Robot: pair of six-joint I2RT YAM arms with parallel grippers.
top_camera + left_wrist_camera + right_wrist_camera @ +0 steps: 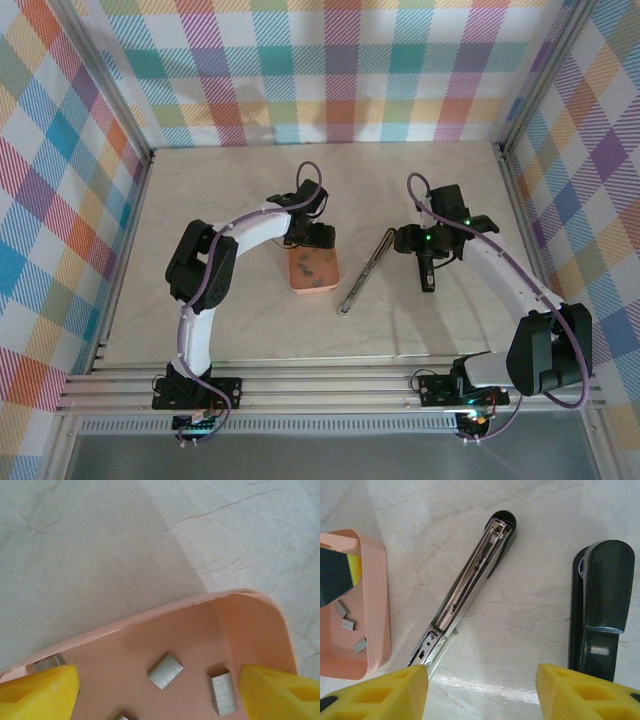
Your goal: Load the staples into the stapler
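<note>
left gripper (pixel 160 695) spread wide, low over pink tray (pixel 250 625) holding loose staples (pixel 165 670). right gripper (pixel 482 692) also apart, empty, above stapler (pixel 470 585) lying opened on table (pixel 535 555) beside tray, magazine rail exposed.

**Three cameras, one bench (pixel 250 330): an overhead watch and two wrist close-ups.**

The top camera sits high behind the arm bases (pixel 197 392), facing forward and down, far enough back to take in the whole bench and its plaid walls (pixel 340 60). The left wrist camera looks down through the left claw (pixel 159 700) from very close, onto a corner of the pink tray (pixel 250 625) and the staples (pixel 165 670) in it. The right wrist camera, set farther back, looks down past the right claw (pixel 482 695) at the stapler (pixel 465 585). Its left edge catches the same tray and staples, and the overhead view takes in both.
</note>
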